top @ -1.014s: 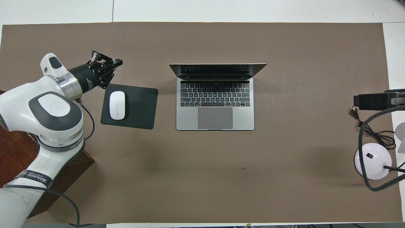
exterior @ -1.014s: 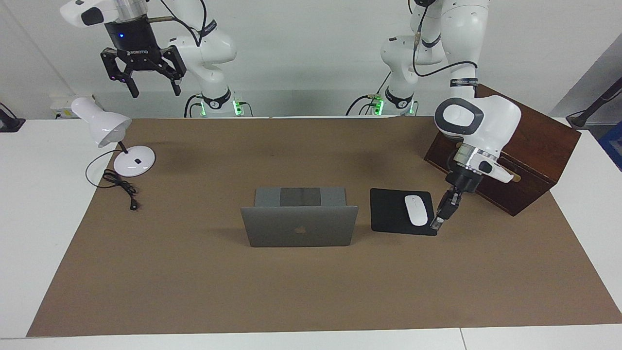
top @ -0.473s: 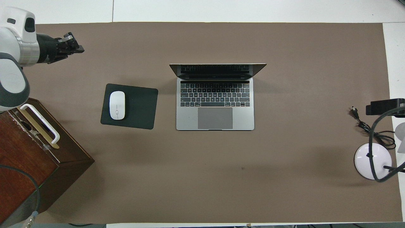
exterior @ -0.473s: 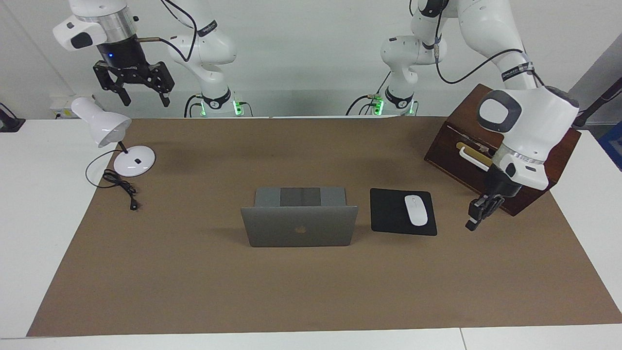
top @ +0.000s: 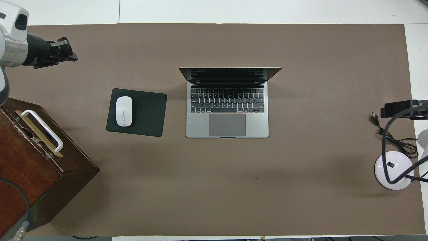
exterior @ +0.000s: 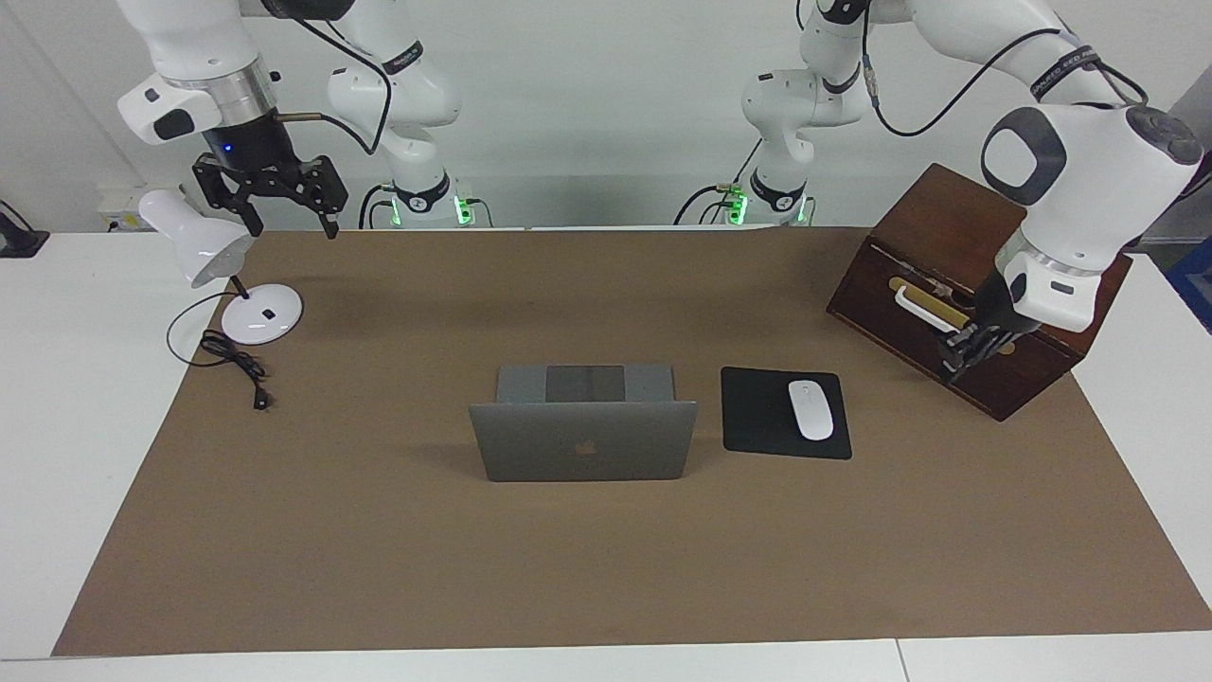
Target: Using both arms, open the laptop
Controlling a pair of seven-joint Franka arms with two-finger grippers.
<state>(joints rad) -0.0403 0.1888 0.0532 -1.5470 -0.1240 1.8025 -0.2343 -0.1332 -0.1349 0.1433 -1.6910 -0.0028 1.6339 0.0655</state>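
Observation:
The silver-grey laptop [exterior: 582, 445] [top: 227, 110] stands open in the middle of the brown mat, its lid upright with the apple logo on its back. Its dark keys and trackpad show in the overhead view. My left gripper [exterior: 966, 355] [top: 68, 53] hangs shut and holds nothing, raised over the mat beside the wooden box, well clear of the laptop. My right gripper [exterior: 290, 223] is open and holds nothing, up in the air over the desk lamp's end of the table. Only a dark part of that gripper [top: 401, 108] shows in the overhead view.
A black mouse pad [exterior: 757, 412] [top: 147, 113] with a white mouse [exterior: 811, 409] [top: 123, 111] lies beside the laptop toward the left arm's end. A brown wooden box [exterior: 909, 237] [top: 33, 174] with a white handle stands at that end. A white desk lamp [exterior: 204, 248] [top: 394, 165] and its cable [exterior: 237, 365] sit at the right arm's end.
My left gripper has risen higher from in the air near the mouse pad and swung away toward the wooden box. The right gripper has shifted slightly and come down closer to the lamp. The laptop has not moved.

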